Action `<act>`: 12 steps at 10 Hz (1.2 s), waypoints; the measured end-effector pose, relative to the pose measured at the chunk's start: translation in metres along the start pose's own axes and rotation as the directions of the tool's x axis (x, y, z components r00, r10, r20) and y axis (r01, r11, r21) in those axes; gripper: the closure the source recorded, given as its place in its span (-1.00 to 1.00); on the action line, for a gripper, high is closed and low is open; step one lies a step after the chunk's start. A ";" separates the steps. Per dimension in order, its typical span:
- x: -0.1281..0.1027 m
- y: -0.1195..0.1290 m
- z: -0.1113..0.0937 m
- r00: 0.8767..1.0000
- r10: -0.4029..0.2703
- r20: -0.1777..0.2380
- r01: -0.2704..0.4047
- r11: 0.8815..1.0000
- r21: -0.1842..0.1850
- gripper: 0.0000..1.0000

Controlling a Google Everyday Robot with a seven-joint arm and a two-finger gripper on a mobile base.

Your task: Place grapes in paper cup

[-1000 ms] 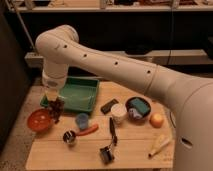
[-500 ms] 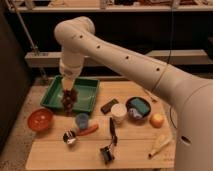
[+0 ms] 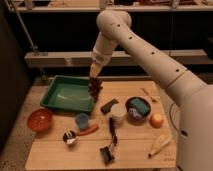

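Movement since earlier views: the gripper [image 3: 94,78] has travelled right, from the left edge of the tray across to its right rim, carrying its load with it; the items on the table lie as they did.
Gripper position: raised above the table, at the end of the white robot arm [image 3: 137,47], which reaches in from the right and bends downward.
Gripper state: fingers closed together, clamped on the top of the bunch.
Held item: bumpy cluster of small dark reddish-brown grapes [image 3: 94,90], hanging straight down from the fingers, clear of the surface, over the tray's right rim.
Tray: shallow green plastic tray [image 3: 65,95], at the rear left of the light wooden slatted table [image 3: 55,155].
Target vessel: small plain white paper cup [image 3: 118,112], upright near the table's centre, to the right of and nearer the camera than the hanging bunch, well apart from it.
Beside the cup: flat black block [image 3: 109,106] just to its rear left; dark round bowl [image 3: 138,108] with green and blue contents just to its right.
Left of the cup: small light-blue cup [image 3: 82,120], upright, with a long orange carrot [image 3: 89,130] lying just in front of it.
Far left: round orange bowl [image 3: 40,119], near the table edge.
Far right: round orange fruit [image 3: 157,120], near the dark bowl.
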 end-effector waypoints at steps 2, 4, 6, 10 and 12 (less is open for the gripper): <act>-0.002 0.017 -0.022 1.000 0.015 0.007 -0.015 1.000 -0.011 1.00; -0.008 0.026 -0.049 0.999 0.039 0.018 -0.039 0.999 -0.003 1.00; -0.023 0.030 -0.062 0.997 0.072 0.036 -0.073 0.997 0.015 1.00; -0.017 0.021 -0.058 0.997 0.060 0.041 -0.060 0.998 0.021 1.00; -0.034 0.007 -0.059 0.994 0.101 0.052 -0.103 0.994 0.040 1.00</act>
